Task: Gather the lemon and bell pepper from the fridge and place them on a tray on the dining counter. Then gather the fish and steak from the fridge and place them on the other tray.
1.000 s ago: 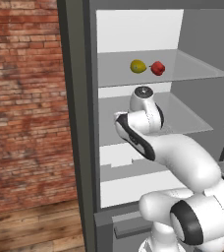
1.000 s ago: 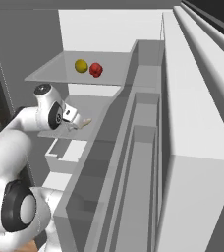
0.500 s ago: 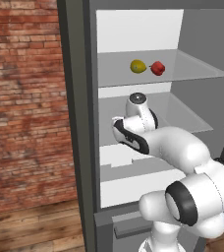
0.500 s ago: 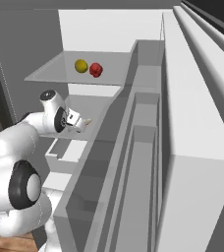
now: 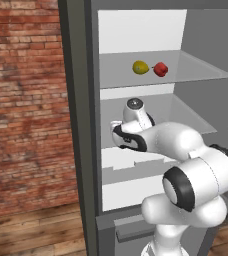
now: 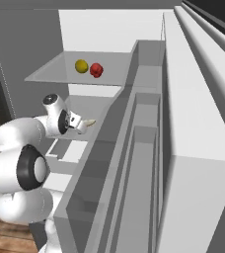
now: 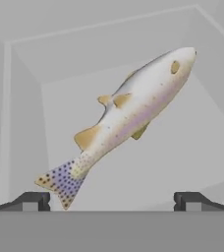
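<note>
Hand view, fish: the fish (image 7: pixel 133 110) lies just ahead of the gripper (image 7: pixel 112 199), above the gap between its two tips.
Hand view, which way it points: its long body runs slantwise; the head is far from the hand and up to the right, the spotted tail is close to the hand, down near the left tip.
Hand view, hand: the two dark tips stand wide apart and hold nothing; the tail is near the left tip, but I cannot tell if it touches.
Hand view, floor and rim: the fish rests on a plain pale shelf with a pale rim behind it and at both sides.
Left base view, room: the fridge (image 5: pixel 81 125) stands open, with a red brick wall (image 5: pixel 21 105) and a wood floor to its left.
Left base view, other things: the lemon (image 5: pixel 140 67) and the bell pepper (image 5: pixel 160 69) sit side by side on the glass shelf above the hand, lemon on the left.
Left base view, in the way: the white arm bends into the shelf below them and hides its own hand.
Right base view, hand: the gripper (image 6: pixel 87 123) reaches in under that upper shelf.
Right base view, other things: the lemon (image 6: pixel 81 65) and bell pepper (image 6: pixel 96 70) are up above it, almost touching.
</note>
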